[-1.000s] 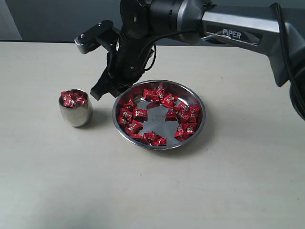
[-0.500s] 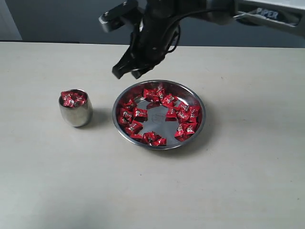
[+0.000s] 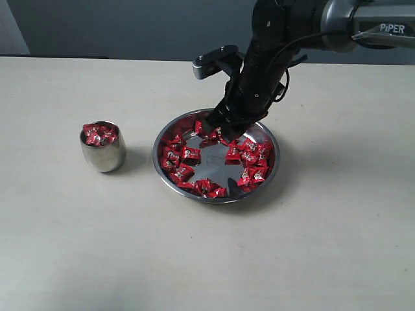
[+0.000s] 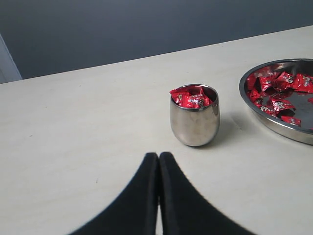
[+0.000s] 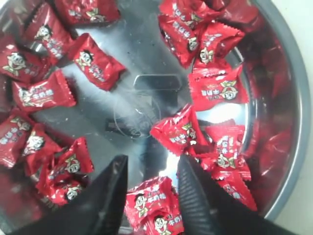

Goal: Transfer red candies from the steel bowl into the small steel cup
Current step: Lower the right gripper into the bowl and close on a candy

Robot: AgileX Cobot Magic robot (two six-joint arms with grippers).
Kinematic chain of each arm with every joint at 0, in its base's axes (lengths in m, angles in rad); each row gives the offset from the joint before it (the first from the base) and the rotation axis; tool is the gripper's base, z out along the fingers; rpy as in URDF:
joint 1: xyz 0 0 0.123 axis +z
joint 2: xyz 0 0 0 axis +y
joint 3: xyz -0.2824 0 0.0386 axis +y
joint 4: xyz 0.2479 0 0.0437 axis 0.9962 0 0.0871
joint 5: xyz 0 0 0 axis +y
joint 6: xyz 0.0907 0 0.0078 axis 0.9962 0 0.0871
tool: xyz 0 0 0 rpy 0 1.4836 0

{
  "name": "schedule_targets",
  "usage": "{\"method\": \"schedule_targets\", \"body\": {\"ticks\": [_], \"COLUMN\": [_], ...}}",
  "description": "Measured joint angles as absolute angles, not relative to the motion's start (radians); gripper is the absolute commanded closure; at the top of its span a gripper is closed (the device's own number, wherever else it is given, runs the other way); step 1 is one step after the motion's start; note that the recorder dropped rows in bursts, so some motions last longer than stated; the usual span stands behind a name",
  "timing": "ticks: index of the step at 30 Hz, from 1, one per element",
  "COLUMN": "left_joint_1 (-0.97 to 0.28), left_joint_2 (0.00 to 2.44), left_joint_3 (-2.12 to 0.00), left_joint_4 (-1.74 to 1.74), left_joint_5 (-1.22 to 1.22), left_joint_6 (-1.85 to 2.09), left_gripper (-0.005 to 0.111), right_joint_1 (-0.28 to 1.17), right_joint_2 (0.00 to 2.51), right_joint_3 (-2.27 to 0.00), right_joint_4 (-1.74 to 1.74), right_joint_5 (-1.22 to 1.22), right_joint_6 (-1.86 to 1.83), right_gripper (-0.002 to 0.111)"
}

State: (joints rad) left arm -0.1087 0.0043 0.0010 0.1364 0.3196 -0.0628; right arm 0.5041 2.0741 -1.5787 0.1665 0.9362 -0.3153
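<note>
The right arm is matte black around its joints, with a brushed silver-grey link that carries white "PiPER" lettering. A thin black cable loops beside the wrist, where a grey block with rounded corners is mounted. The right gripper has black fingers with finely ribbed inner faces. The left gripper has smooth black fingers that taper to narrow rounded tips.

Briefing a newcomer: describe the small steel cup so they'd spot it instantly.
On the pale table, look left of the wide, shallow steel bowl in the exterior view. The small, rounded steel cup stands apart, full of red-wrapped candies, narrower than the bowl.
</note>
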Motion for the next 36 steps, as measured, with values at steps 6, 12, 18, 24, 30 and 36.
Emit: {"method": "schedule_targets", "body": {"ticks": [6,12,18,24,30,36], "left_joint_1": [-0.109,-0.109,-0.109,-0.109,-0.109,-0.109], "left_joint_2": [0.004,0.004,0.004,0.004,0.004,0.004], "left_joint_3": [0.001,0.001,0.001,0.001,0.001,0.001], "left_joint_4": [0.136,0.136,0.136,0.136,0.136,0.136], "left_joint_5": [0.320,0.320,0.320,0.320,0.320,0.320], "left_joint_6": [-0.063,-0.063,-0.063,-0.063,-0.063,-0.063], "left_gripper": [0.106,0.106,0.106,0.106,0.106,0.106], "right_joint_1": [0.504,0.504,0.504,0.504,0.504,0.504], "right_joint_2": [2.113,2.167,2.183,2.183,2.186,2.211], "right_joint_3": [-1.577,-1.574,-1.573,-1.573,-1.573,-1.573], "right_joint_4": [0.166,0.166,0.153,0.149,0.117,0.108], "right_joint_5": [0.905,0.889,0.838,0.806,0.812,0.818], "right_joint_6": [-0.326,-0.328,-0.321,-0.318,-0.295,-0.273], "right_gripper": [0.064,0.064,0.064,0.064,0.064,0.064]}}
